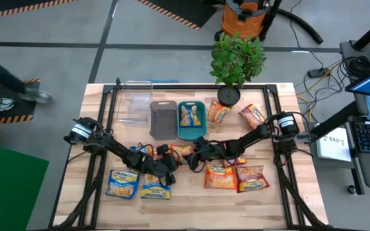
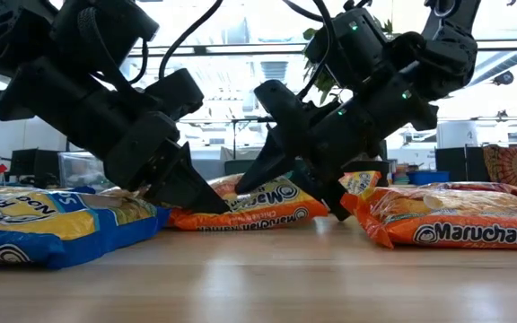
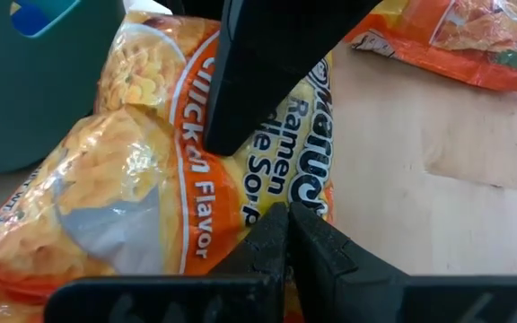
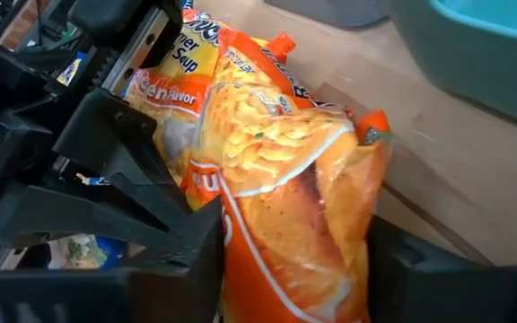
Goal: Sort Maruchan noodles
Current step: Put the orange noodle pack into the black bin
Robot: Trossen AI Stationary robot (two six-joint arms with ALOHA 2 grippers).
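An orange Maruchan packet (image 1: 182, 151) lies flat at the table's middle, where both grippers meet. In the right wrist view this packet (image 4: 285, 179) fills the gap of my right gripper (image 4: 296, 269). My left gripper (image 3: 287, 235) is shut, with its tips on the packet's printed face (image 3: 267, 170). In the low view the left gripper (image 2: 206, 199) stands at the packet's left end and the right gripper (image 2: 302, 187) straddles the packet (image 2: 267, 208). Blue packets (image 1: 122, 183) and orange ones (image 1: 218, 176) lie nearer the near edge. My left gripper touches the packet's end (image 3: 240, 215) with its shut fingertips, slanting down from the table's left. Whether any wrapper lies between the fingers cannot be told. My right gripper pinches the packet across its width (image 4: 240, 224), one finger (image 4: 196, 260) on each long side, slanting down from the right. The wrapper bulges between the fingers and its underside rests on the table.
At the far side stand a clear bin (image 1: 135, 102), a grey bin (image 1: 163, 119) and a teal bin (image 1: 199, 128) with a packet inside. Two more packets (image 1: 218, 112) (image 1: 252, 115) lie by a potted plant (image 1: 233, 64). Another packet (image 1: 252, 178) lies at the near right.
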